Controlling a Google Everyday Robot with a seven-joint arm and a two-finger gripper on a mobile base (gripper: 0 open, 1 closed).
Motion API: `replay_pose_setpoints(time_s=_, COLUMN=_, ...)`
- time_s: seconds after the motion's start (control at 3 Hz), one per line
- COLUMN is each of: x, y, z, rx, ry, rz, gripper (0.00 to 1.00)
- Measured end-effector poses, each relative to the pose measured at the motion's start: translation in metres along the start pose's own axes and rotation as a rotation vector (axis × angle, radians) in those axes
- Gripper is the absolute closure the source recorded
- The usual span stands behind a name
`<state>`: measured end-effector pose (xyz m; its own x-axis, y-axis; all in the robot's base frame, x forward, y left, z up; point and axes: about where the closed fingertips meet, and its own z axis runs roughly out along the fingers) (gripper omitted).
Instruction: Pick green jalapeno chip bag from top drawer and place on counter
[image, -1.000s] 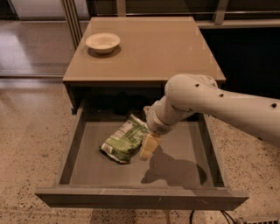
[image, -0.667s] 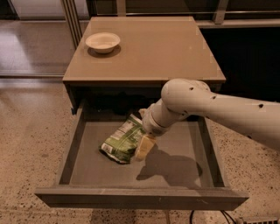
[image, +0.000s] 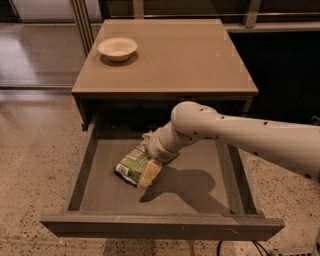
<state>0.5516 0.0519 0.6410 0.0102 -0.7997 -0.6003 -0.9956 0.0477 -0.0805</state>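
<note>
The green jalapeno chip bag (image: 130, 164) lies crinkled on the floor of the open top drawer (image: 160, 226), left of its middle. My gripper (image: 148, 171) reaches down into the drawer from the right and sits over the bag's right end, touching it. The white arm (image: 240, 132) crosses above the drawer's right half and hides the bag's upper right part. The tan counter (image: 180, 55) tops the cabinet behind the drawer.
A white bowl (image: 117, 48) stands on the counter's back left corner. The drawer's low side walls (image: 82, 167) flank the bag. Speckled floor (image: 30, 160) surrounds the cabinet. A dark wall lies to the right.
My gripper and arm have moved left and slightly down, from beside the bag's right edge onto the bag. The bag has stayed in place.
</note>
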Motion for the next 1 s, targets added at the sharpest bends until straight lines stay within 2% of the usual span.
replay_pose_setpoints(time_s=0.33, x=-0.012, y=0.013, z=0.028, rx=-0.061, ry=0.007, rz=-0.052, gripper=0.0)
replay_pose_setpoints(time_s=0.67, x=-0.012, y=0.013, z=0.028, rx=-0.061, ry=0.007, rz=-0.052, gripper=0.0)
replay_pose_setpoints(time_s=1.0, x=0.0, y=0.012, z=0.031, rx=-0.063, ry=0.05, rz=-0.024, gripper=0.0)
